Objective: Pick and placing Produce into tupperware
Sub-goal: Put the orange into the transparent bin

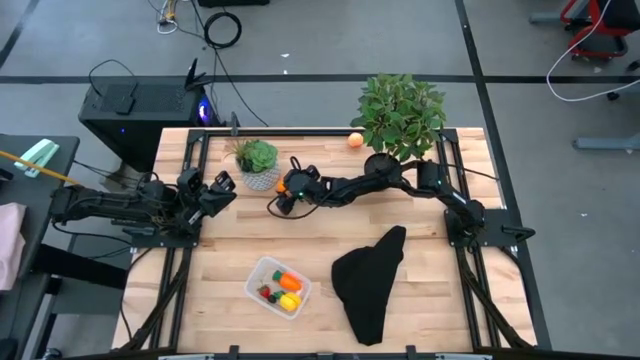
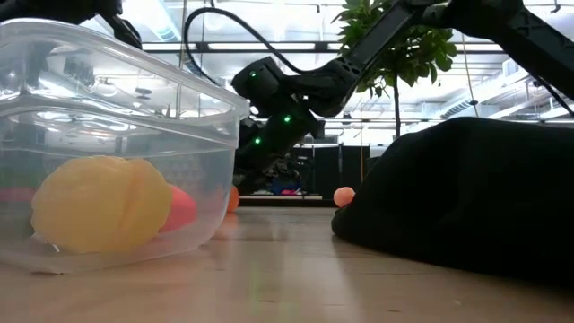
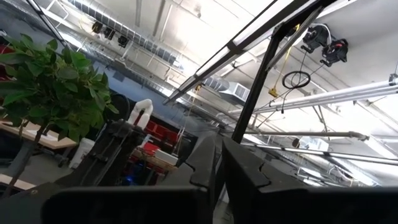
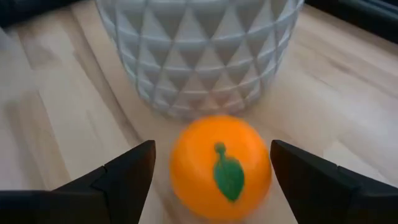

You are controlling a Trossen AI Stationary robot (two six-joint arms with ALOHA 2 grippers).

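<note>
My right gripper (image 1: 282, 200) reaches across to the middle of the table, low beside the small white faceted pot (image 4: 199, 56). It is open, with one finger on each side of a toy orange (image 4: 221, 169) with a green leaf mark that sits on the wood; I see no touch. The clear tupperware (image 1: 278, 285) stands near the front edge with yellow (image 2: 103, 202), red and orange produce inside. A peach ball (image 1: 355, 140) lies by the far edge. My left gripper (image 1: 225, 185) waits shut at the table's left, pointing up.
A black cloth (image 1: 370, 280) lies heaped to the right of the tupperware. A large leafy plant (image 1: 402, 110) stands at the far right and a small potted plant (image 1: 257, 160) just beyond my right gripper. Bare wood lies between the gripper and the tupperware.
</note>
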